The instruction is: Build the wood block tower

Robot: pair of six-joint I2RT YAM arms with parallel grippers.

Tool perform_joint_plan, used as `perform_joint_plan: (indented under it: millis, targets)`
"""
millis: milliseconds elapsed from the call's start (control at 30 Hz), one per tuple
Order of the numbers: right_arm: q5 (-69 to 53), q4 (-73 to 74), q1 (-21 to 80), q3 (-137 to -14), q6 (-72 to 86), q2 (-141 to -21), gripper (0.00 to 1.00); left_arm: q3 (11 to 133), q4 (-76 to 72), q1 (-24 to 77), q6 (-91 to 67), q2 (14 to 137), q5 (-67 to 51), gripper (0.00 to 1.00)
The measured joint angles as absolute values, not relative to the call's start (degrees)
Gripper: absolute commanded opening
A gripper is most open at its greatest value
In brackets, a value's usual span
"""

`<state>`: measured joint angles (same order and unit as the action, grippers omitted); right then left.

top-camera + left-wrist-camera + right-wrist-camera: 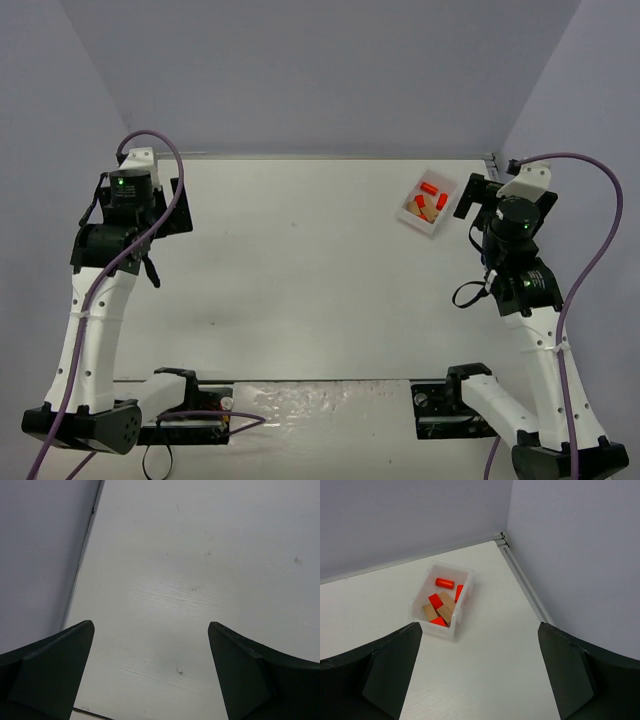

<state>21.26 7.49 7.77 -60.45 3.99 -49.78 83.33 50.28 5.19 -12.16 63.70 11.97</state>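
The wood blocks lie loose in a small white tray [433,630] at the table's far right, also seen in the top view [413,219]. They are red-orange cylinders [445,583], tan rectangular blocks [447,602] and a red wedge [439,621]; in the top view they show as a red and tan cluster [430,202]. My right gripper [480,626] is open and empty, just right of the tray in the top view [468,196]. My left gripper [150,625] is open and empty over bare table at the far left [172,208].
The white table [300,270] is walled by grey panels at the back and sides. A metal rail [522,582] runs along the right edge by the corner. The table's left edge [82,565] meets the wall close to my left gripper.
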Motion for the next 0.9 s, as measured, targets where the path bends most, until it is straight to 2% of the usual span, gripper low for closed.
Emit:
perform_joint_plan:
  millis: [233, 533, 733, 900]
  targets:
    - [24.1, 6.9, 7.8, -60.5, 5.1, -54.6, 1.00, 83.2, 50.0, 5.2, -11.9, 63.3, 12.1, 0.97]
    - [23.9, 7.2, 5.6, -61.5, 12.8, -69.8, 1.00, 79.4, 49.2, 5.2, -12.0, 61.6, 11.9, 0.97]
    - [20.1, 7.6, 0.3, -68.5, 18.5, -81.5, 1.00, 76.5, 49.4, 5.2, -12.2, 59.7, 10.6, 0.97]
    - [19.0, 8.8, -1.6, -74.3, 20.8, -94.0, 0.90, 75.2, 49.2, 5.2, -12.6, 56.8, 9.4, 0.97]
